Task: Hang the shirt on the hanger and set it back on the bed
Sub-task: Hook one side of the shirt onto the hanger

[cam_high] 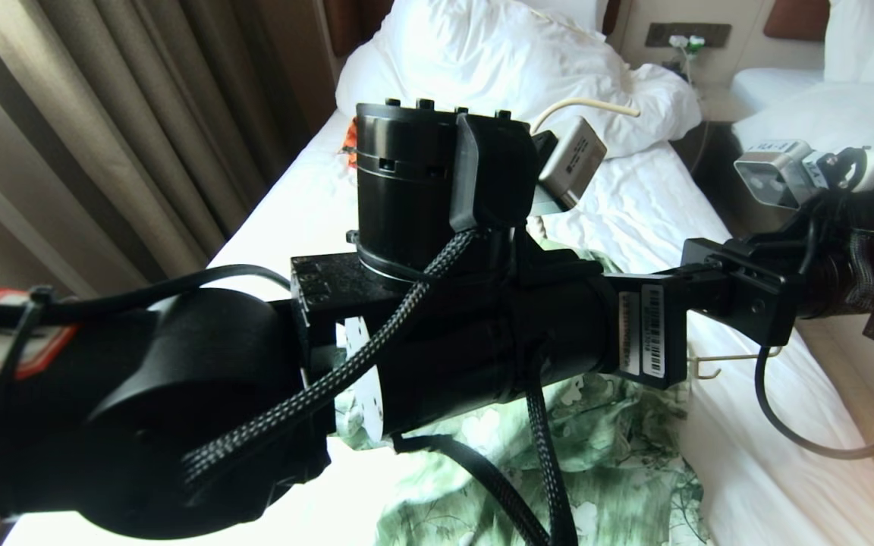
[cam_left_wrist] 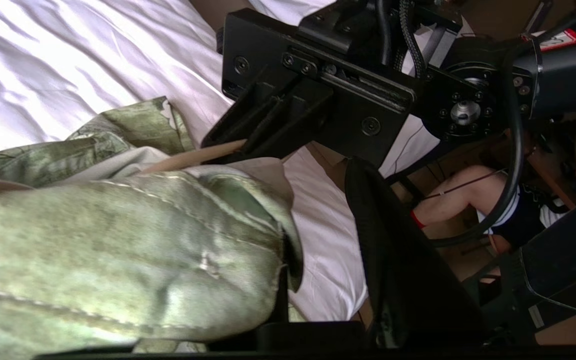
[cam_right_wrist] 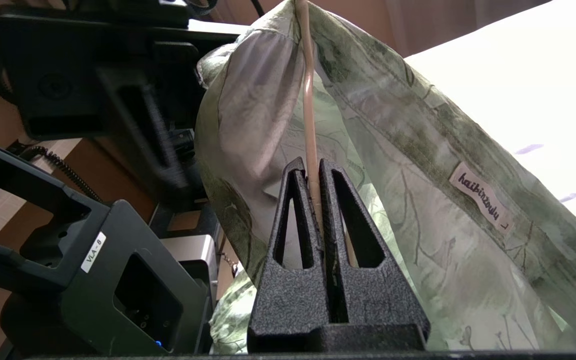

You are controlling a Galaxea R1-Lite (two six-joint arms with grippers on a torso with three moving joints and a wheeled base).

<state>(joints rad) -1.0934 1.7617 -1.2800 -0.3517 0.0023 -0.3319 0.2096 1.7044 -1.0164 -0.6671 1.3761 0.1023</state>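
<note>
The light green printed shirt [cam_right_wrist: 418, 150] hangs over the thin cream hanger [cam_right_wrist: 309, 100]. My right gripper [cam_right_wrist: 310, 170] is shut on the hanger's wire just below the collar. In the left wrist view my left gripper [cam_left_wrist: 318, 225] is open, with white sheet showing between its fingers. A fold of the shirt [cam_left_wrist: 118, 250] lies over one finger and hides its tip. The right gripper [cam_left_wrist: 248, 135] holds the hanger wire [cam_left_wrist: 193, 156] just beyond. In the head view both arms cross above the shirt [cam_high: 604, 447] on the bed [cam_high: 748, 470], and the hanger's hook [cam_high: 710, 368] pokes out.
A big white pillow [cam_high: 482, 53] lies at the head of the bed, with an orange garment [cam_high: 350, 140] beside it. Curtains [cam_high: 103, 136] hang along the left. A second bed [cam_high: 824, 106] stands at the right. A person's legs [cam_left_wrist: 458, 200] show beside the bed.
</note>
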